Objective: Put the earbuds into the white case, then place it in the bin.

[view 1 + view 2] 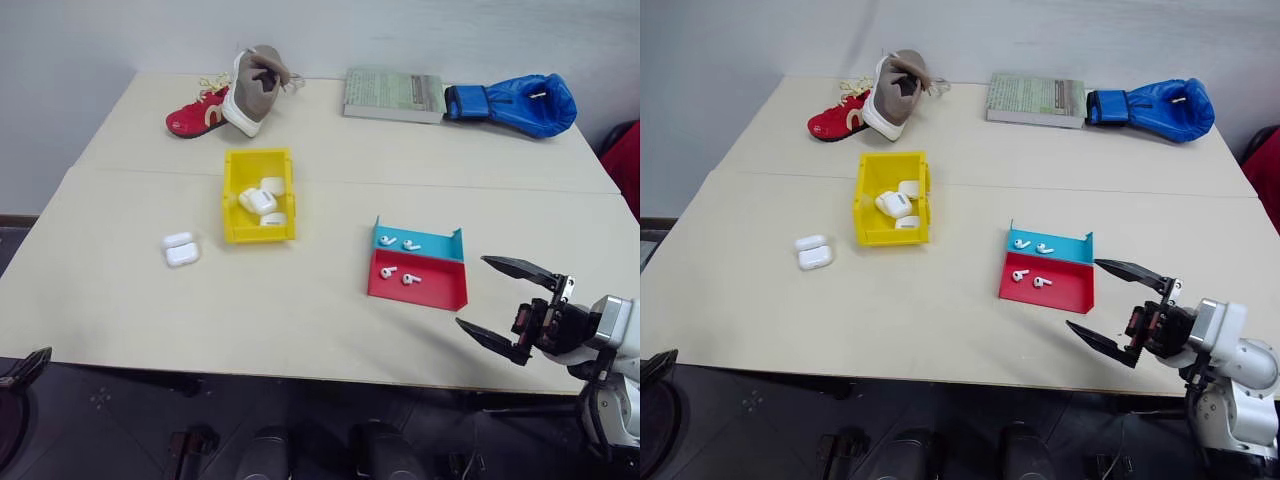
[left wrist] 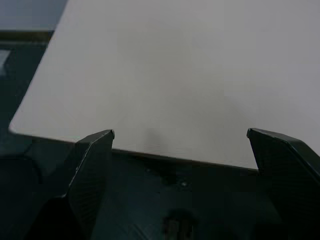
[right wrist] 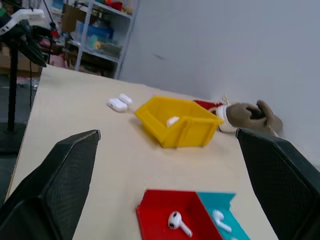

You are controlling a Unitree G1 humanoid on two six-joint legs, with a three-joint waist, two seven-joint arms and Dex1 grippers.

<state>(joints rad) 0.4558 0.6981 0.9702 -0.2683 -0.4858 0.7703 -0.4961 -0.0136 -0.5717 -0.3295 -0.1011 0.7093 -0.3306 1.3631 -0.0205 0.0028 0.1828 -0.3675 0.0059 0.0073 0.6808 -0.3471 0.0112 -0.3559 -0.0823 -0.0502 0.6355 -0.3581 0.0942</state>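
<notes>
Several tiny white earbuds [image 1: 388, 272] lie in a shallow red and blue tray [image 1: 440, 288], two in each half. A white case [image 1: 181, 249] lies on the table left of the yellow bin [image 1: 232, 170], its lid apparently open. More white cases [image 1: 260, 200] sit inside the bin. My right gripper [image 1: 472, 291] is open and empty, hovering just right of the tray near the table's front edge, pointing left. In the right wrist view its fingers [image 3: 65, 170] frame the tray and the bin [image 3: 175, 131]. My left gripper [image 2: 180, 132] is open and empty at the table's front left edge.
At the back of the table lie a red shoe and a grey-white shoe [image 1: 235, 95], a book [image 1: 393, 93] and a blue boxing glove [image 1: 515, 103]. Bare tabletop [image 1: 300, 310] spreads between the case, the bin and the tray.
</notes>
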